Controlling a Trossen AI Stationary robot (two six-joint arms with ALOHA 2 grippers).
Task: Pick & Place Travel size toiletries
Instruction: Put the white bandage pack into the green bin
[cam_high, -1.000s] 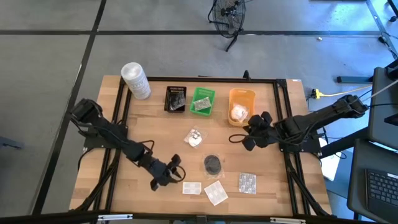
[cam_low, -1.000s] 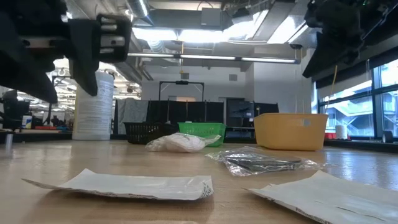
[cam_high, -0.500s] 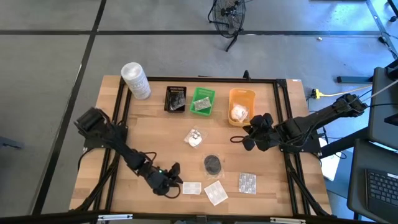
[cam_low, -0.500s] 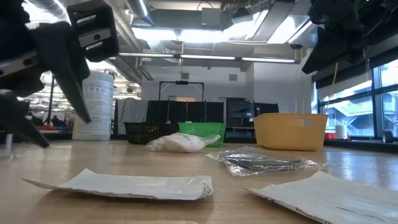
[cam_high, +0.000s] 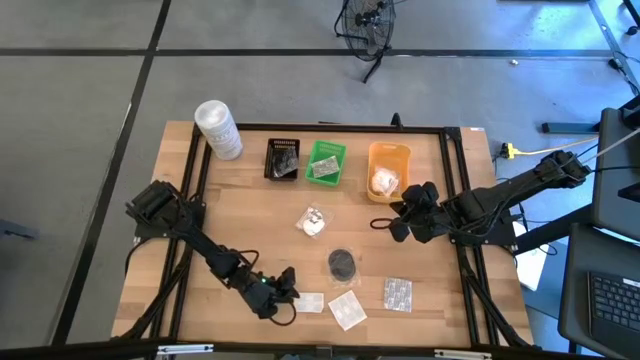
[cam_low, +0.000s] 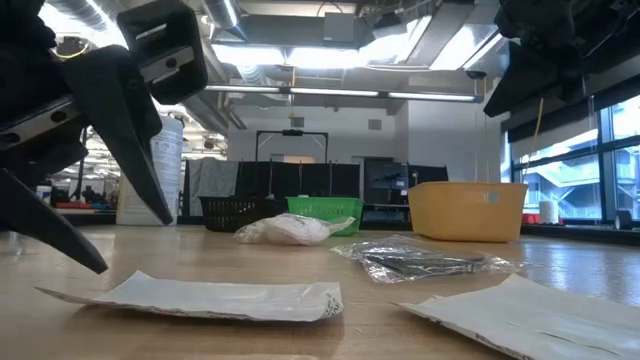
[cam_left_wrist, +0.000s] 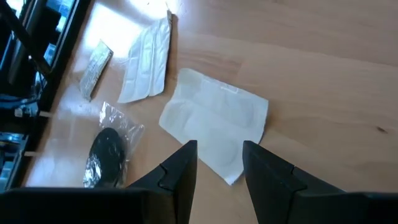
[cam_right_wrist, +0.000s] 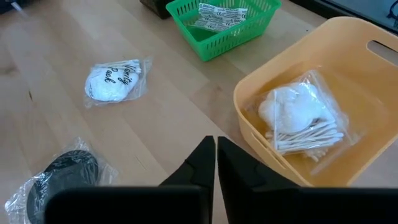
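We start at the left gripper (cam_high: 287, 296), low over the front of the table (cam_high: 240, 215) with its fingers (cam_left_wrist: 180, 168) spread and nothing between them. It is just beside a flat white sachet (cam_left_wrist: 214, 121), most likely lined up to take that sachet next. The right gripper (cam_high: 397, 222) hangs just in front of the orange tray (cam_high: 389, 152), its fingers pressed together on nothing; we judge that it waits there.

Moving outward from the left gripper, we count five toiletries loose on the table:
- two flat white sachets, the one at the fingers and a second sachet (cam_high: 347, 308) beside it;
- one silvery blister pack (cam_high: 397, 293) further right;
- one black round pad (cam_high: 343, 263) in clear wrap, nearer the middle;
- one white wrapped bundle (cam_high: 313, 221) behind the pad.

At the back we count three trays in a row. The black tray (cam_high: 283, 145) holds something dark we cannot identify. The green tray (cam_high: 326, 150) holds small flat packets. The orange tray holds a clear packet of cotton balls and swabs (cam_right_wrist: 301, 121). The contents suggest each tray takes one kind of item. One tall white tub (cam_high: 217, 128) stands at the back left corner.
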